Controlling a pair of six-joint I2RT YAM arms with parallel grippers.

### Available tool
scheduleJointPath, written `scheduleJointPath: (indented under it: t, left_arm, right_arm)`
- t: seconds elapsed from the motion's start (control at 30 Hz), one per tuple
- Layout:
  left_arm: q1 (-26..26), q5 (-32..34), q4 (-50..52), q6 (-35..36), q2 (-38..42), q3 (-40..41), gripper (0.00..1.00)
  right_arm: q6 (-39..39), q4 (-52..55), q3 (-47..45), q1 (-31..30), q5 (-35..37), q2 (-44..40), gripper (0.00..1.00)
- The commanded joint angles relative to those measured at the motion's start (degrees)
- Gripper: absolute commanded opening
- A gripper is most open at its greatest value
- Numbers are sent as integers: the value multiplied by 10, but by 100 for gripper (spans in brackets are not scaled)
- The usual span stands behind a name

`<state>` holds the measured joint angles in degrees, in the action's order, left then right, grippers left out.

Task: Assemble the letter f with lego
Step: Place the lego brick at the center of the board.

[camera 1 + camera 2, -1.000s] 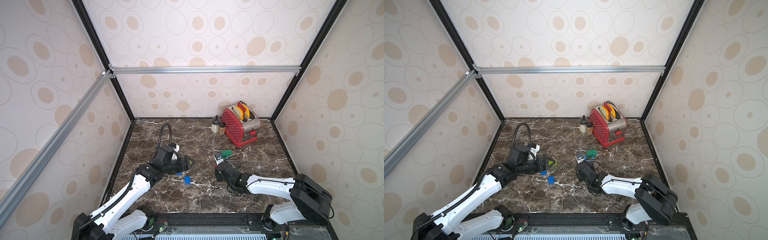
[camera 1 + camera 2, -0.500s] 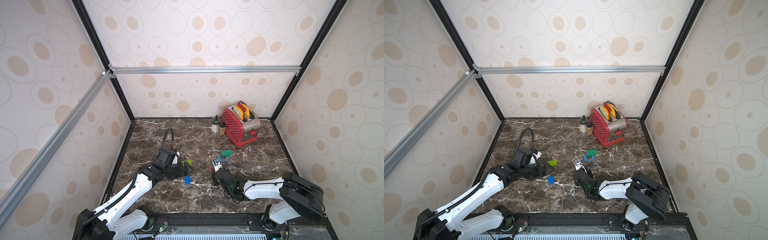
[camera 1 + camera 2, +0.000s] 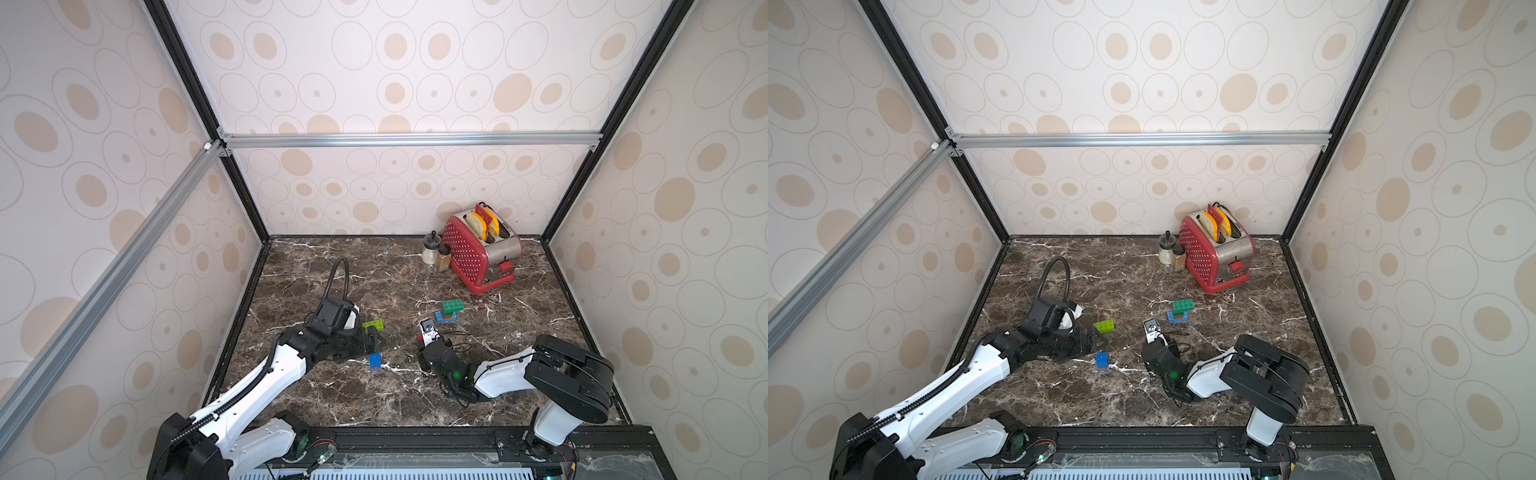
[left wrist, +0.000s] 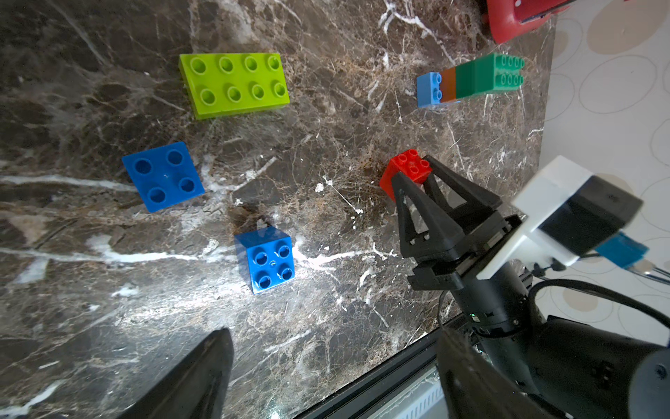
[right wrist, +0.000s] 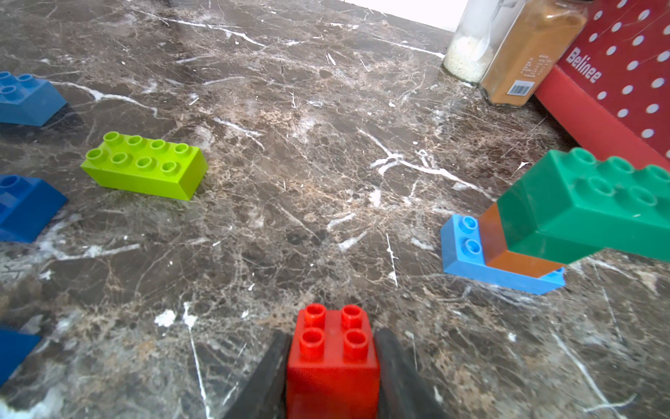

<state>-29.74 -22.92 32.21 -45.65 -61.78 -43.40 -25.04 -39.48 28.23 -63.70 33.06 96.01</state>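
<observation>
Now left claw (image 3: pixel 375 338) off lime brick (image 3: pixel 372 326)

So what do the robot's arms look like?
The left arm and right arm are white shells with black joints. A black ribbed cable runs along the left arm. The right tool has black triangular open-frame fingers and a white camera box behind it.

Both top views looked down from high up front, far off, taking in the whole surface (image 3: pixel 374 266). The left wrist camera hung close above, facing the right fingers (image 4: pixel 437 223); the right wrist camera peered low between them. Both wrist views shared the red brick (image 4: pixel 408 167).
</observation>
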Motion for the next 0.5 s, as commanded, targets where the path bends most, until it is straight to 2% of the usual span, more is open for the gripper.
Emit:
scheduleJointPath:
  t: [0.0, 0.37, 0.47]
  left_arm:
    - [5, 8, 8, 14, -6, -13, 90]
    - [7, 11, 5, 15, -13, -16, 90]
    - [7, 14, 8, 15, -11, -16, 90]
  right_arm:
    - [-8, -19, -5, -9, 5, 5, 41]
    - [-14, -2, -20, -29, 24, -13, 44]
    - [-15, 65, 11, -29, 10, -29, 49]
